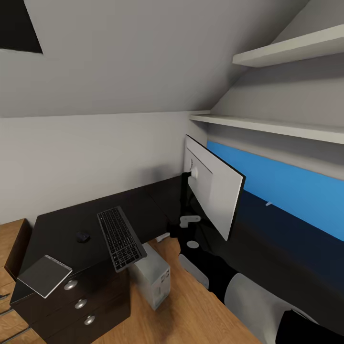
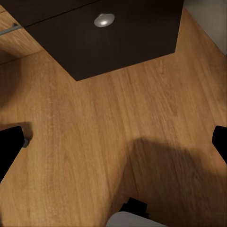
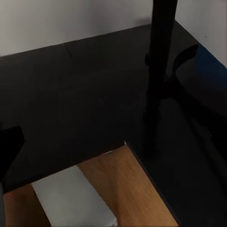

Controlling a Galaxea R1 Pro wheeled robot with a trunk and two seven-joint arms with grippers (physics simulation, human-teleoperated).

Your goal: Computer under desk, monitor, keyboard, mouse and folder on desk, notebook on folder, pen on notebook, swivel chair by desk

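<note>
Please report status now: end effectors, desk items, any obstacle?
Left end effector open over floor, holding nothing. Keyboard, mouse, notebook, monitor on desk; computer beneath. No obstacle visible.

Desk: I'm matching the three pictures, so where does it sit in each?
Head view: desk, lower left, running right under the monitor.
Left wrist view: its drawer front with a silver knob, meeting the wood floor.
Right wrist view: its black top around the monitor stand.
Shared landmark: the wood floor.
</note>
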